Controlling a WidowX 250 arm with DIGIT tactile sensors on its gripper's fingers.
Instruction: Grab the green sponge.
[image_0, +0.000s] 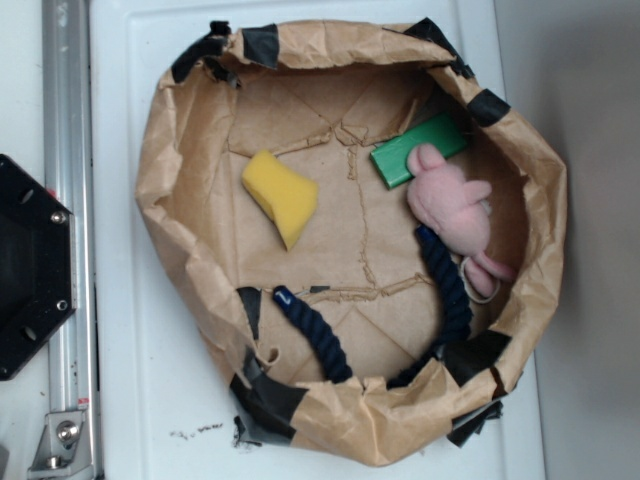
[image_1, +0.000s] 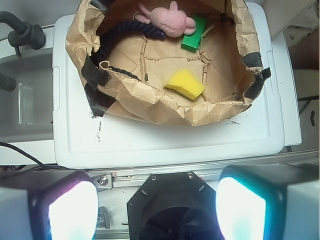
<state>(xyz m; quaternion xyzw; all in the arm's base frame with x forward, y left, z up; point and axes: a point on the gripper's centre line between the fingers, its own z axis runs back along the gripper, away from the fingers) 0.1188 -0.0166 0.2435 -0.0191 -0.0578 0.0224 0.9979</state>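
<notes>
The green sponge (image_0: 418, 148) (image_1: 194, 33) is a flat green block lying inside a brown paper basket (image_0: 160, 180) (image_1: 150, 107), at its far right side, touching a pink plush toy (image_0: 450, 205) (image_1: 167, 20). My gripper (image_1: 156, 207) hovers high above the robot's black base, well short of the basket; its two pale fingers (image_1: 72, 210) stand wide apart with nothing between them. The exterior view does not show the gripper.
In the basket also lie a yellow sponge (image_0: 281, 195) (image_1: 185, 84) and a dark blue rope (image_0: 445, 290) (image_1: 125, 32). The basket stands on a white board (image_0: 130, 350) (image_1: 165, 142). A metal rail (image_0: 68, 200) and the black robot base (image_0: 30, 265) (image_1: 172, 205) flank it.
</notes>
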